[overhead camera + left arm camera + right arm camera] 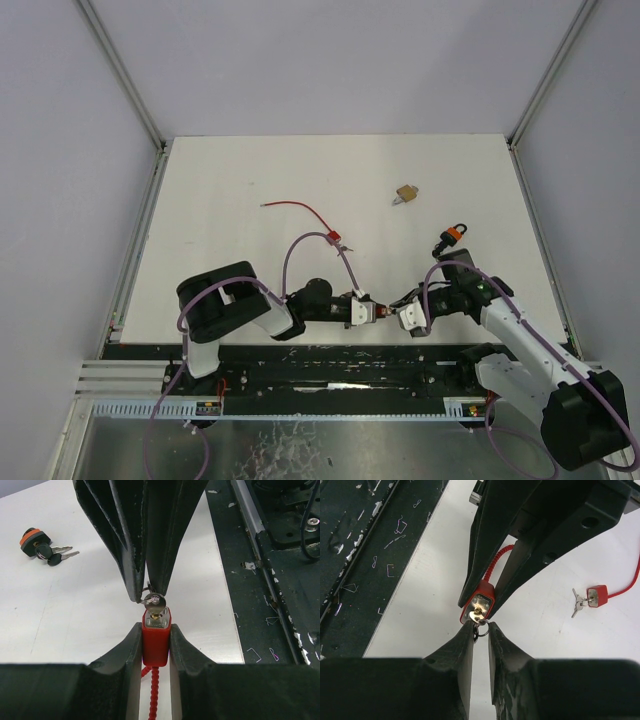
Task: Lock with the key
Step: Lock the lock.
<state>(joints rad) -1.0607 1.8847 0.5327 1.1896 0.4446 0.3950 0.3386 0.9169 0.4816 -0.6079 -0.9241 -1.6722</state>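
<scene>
Left fingers [131, 647] clamp the red lock [155, 641], right fingers [461, 647] barely pinch its key [478, 613], so twisting could slip the thin grip.

The lock [156, 640], with the key [154, 601] in it, sits between the left gripper [156, 628] and the right gripper [481, 626] at the table's [250, 180] near edge, a padlock [405, 193] well behind.
</scene>
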